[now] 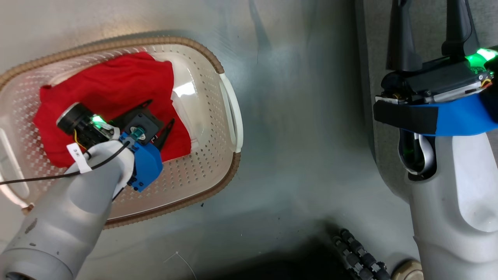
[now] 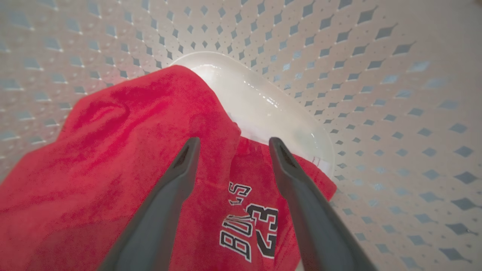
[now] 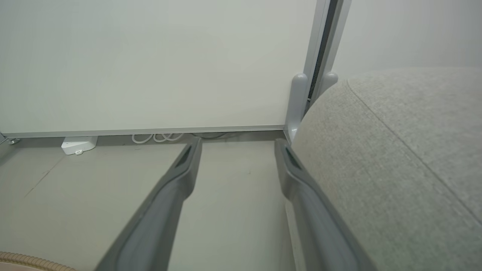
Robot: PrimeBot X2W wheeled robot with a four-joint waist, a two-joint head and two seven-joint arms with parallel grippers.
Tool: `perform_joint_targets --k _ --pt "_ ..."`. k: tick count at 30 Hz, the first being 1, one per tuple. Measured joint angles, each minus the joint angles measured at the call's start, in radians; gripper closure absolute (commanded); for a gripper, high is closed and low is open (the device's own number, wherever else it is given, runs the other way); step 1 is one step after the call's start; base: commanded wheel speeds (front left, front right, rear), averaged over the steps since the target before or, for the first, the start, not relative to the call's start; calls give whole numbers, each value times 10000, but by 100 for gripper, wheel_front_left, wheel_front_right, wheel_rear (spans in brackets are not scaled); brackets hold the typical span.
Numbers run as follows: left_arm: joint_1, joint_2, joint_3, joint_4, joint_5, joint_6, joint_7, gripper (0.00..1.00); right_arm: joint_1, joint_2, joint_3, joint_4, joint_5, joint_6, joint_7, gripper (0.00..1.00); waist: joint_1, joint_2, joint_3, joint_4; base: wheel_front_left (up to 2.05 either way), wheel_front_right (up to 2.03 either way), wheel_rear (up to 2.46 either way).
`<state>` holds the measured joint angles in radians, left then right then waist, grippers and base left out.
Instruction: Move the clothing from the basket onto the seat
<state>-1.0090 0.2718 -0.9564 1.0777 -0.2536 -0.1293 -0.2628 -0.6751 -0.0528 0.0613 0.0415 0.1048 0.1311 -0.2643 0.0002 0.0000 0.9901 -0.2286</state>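
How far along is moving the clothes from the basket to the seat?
Done: nothing yet. The red clothes lie in the basket, and the visible part of the seat holds none. In hand: the left gripper is open, down in the basket astride a fold. Left: gripping, lifting and carrying over. The right gripper hangs open beside the seat.

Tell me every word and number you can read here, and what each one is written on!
"BU LS": black letters with white edges on the red clothing; a fold hides the middle of the word.
"23": black numerals with white edges, right beside those letters on the same garment.
White tag: it carries small dark marks, too small to read.
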Motion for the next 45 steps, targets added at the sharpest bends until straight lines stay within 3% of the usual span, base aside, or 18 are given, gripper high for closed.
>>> perform_joint_targets --k 12,21,22,25,45 --pt "-951 224 -510 1089 63 0 0 0 -312 6 127 -211 65 2 0 0 -1 0 1119 -215 0 0 0" --pt "-1280 17 -617 1313 84 4 0 0 -165 8 69 -255 -23 2 0 0 -1 0 1311 -162 0 0 0" --pt "-1300 2 -633 1329 94 4 0 5 -135 8 58 -257 -23 0 0 0 -1 0 1313 -160 0 0 0" --pt "-1348 -31 -669 1390 107 35 0 100 -56 8 50 -280 -23 2 0 0 -2 0 1320 -158 0 0 0" --pt "-1246 -255 -569 844 -84 44 0 100 -61 10 -54 -50 163 2 0 0 -1 0 1047 -20 0 0 0"
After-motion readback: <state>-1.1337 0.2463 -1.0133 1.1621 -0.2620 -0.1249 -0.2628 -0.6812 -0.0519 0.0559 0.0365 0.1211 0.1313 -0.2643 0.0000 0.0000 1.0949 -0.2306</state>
